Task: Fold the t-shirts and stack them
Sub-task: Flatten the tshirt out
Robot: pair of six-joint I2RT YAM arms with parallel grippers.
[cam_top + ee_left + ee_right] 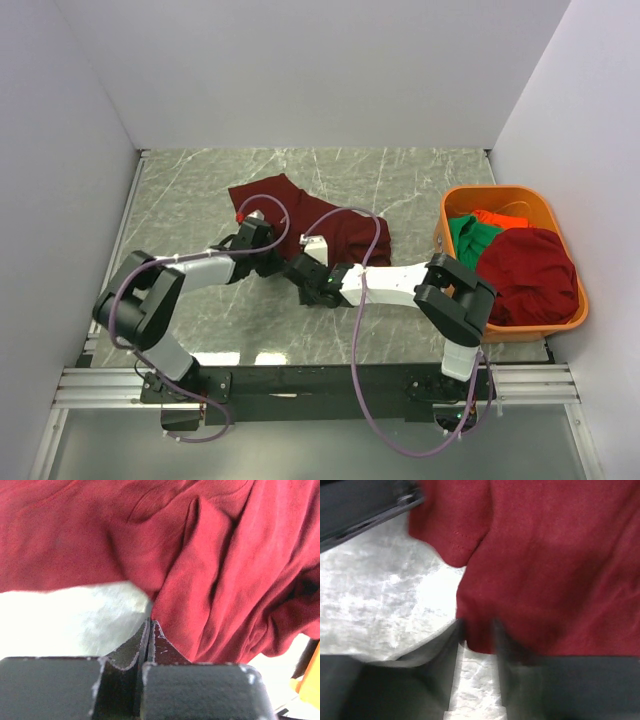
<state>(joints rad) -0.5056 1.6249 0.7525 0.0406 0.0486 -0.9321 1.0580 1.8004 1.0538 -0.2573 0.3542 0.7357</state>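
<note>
1. Left wrist view: the left gripper (pixel 150 625) has its jaws pressed together at the near edge of the maroon t-shirt (pixel 210 565). A fold of cloth rises straight from the tips, so I judge it has the hem pinched. The bite looks shallow, so any pull should start gently or the cloth may slip out.
2. On the marble table (pixel 200 190), between the two arms, the shirt lies crumpled rather than flat, with deep creases running away from the pinch. The step in hand looks like taking two points on the near edge in order to spread it.
3. To do that well, both grips should sit on the same hem and well apart. Seen from above, the two grippers are close together, so one may need to slide outward along the edge.
4. The right gripper (pixel 476 630) has its jaws partly apart, and a lobe of the shirt's edge lies in the gap. The fingers are blurred, and I cannot tell whether they touch the cloth. It should take a single layer before lifting.
5. Far right, the orange basket (pixel 530 325) holds a green t-shirt (pixel 465 235), an orange-red t-shirt (pixel 500 217) and a second maroon t-shirt (pixel 530 275). None of these is folded.
</note>
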